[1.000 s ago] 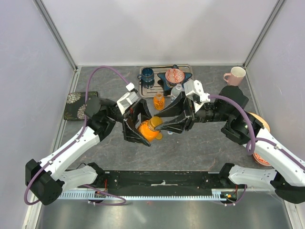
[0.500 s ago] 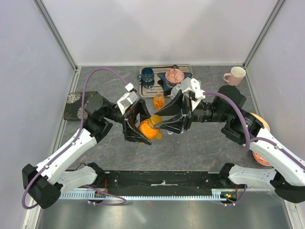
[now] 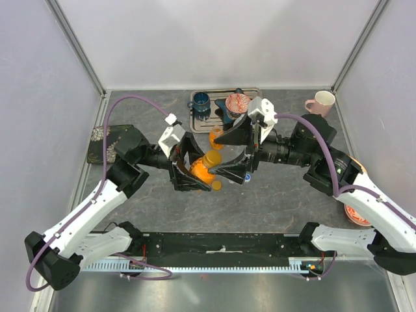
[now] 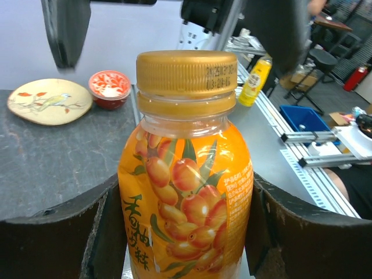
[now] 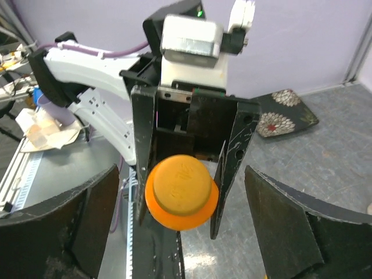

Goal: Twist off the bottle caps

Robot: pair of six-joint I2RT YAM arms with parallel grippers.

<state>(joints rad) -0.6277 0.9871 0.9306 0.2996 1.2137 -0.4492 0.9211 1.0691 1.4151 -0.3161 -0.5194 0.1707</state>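
- Bottle cap [image 4: 186,72], orange, sits on the neck of the orange bottle [image 4: 186,192] at the centre of your overhead view, facing the right arm.
- At the left edge of the table you have a dark flowered cushion [image 3: 107,140].
- Your left claw [image 3: 203,172] is clamped on the orange bottle's body, one finger on each side of the label, holding it tilted toward the right.
- A second orange cap [image 3: 216,185] lies loose on the tabletop, just below the held bottle in the overhead view.
- A second orange bottle [image 3: 216,138] stands upright just above the held one, near the tray's front edge.
- Your right claw [image 5: 181,174] is spread wide, its fingers on either side of the cap and clear of it.
- At upper centre, the metal tray [image 3: 194,112] carries a blue mug [image 3: 201,102] and a red patterned bowl [image 3: 238,103].
- At upper right you see a pink mug [image 3: 320,102] standing alone on the table.
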